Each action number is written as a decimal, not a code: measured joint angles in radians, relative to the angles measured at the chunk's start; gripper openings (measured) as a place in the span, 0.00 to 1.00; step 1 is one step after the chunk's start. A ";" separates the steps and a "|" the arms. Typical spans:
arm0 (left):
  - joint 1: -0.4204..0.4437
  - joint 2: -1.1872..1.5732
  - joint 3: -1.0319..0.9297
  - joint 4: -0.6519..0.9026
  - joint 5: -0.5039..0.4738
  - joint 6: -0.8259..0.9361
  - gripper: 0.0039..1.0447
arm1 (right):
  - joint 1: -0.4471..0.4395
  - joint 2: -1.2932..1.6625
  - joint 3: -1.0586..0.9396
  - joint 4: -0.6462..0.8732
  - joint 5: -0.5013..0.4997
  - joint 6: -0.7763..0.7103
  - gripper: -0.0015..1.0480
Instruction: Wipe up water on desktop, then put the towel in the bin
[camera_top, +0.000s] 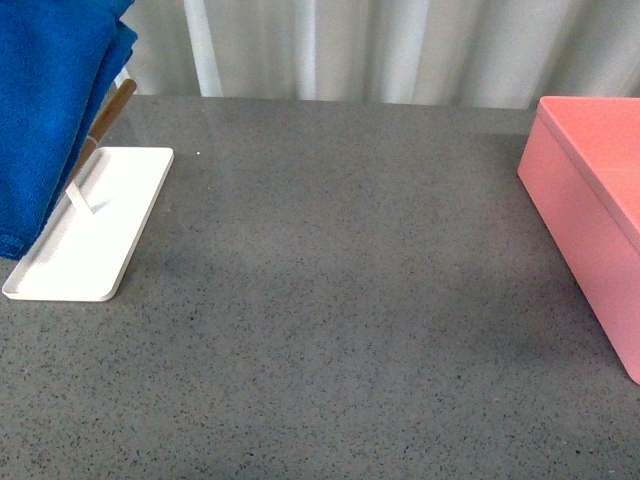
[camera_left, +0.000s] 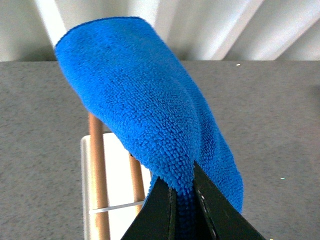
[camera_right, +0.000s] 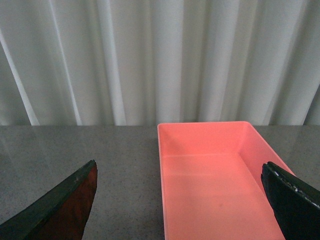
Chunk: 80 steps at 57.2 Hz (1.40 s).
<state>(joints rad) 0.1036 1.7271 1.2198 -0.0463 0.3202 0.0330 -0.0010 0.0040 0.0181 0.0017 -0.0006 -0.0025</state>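
The bright blue towel (camera_top: 45, 110) hangs at the far left of the front view, above the white tray (camera_top: 95, 225). In the left wrist view my left gripper (camera_left: 184, 192) is shut on a fold of the towel (camera_left: 145, 110), which drapes over the brown wooden bars (camera_left: 97, 175). The salmon-pink bin (camera_top: 590, 210) stands at the right edge of the speckled grey desktop (camera_top: 350, 300). In the right wrist view my right gripper (camera_right: 180, 200) is open and empty, with its jaws wide apart above the near end of the empty bin (camera_right: 215, 185). Neither arm shows in the front view.
The white tray with wooden bars (camera_left: 112, 200) sits at the desktop's left side. Pale pleated curtains (camera_top: 380, 45) hang behind the far edge. No water is visible on the desktop.
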 joint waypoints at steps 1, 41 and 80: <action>-0.003 -0.010 -0.007 0.004 0.023 -0.009 0.04 | 0.000 0.000 0.000 0.000 0.000 0.000 0.93; -0.336 -0.105 -0.105 0.290 0.317 -0.350 0.04 | 0.000 0.000 0.000 0.000 0.000 0.000 0.93; -0.352 -0.112 -0.124 0.289 0.288 -0.322 0.04 | 0.006 0.998 0.389 0.396 -0.382 0.259 0.93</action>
<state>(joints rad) -0.2489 1.6154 1.0958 0.2424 0.6083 -0.2890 0.0051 1.0016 0.4068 0.3977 -0.3824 0.2569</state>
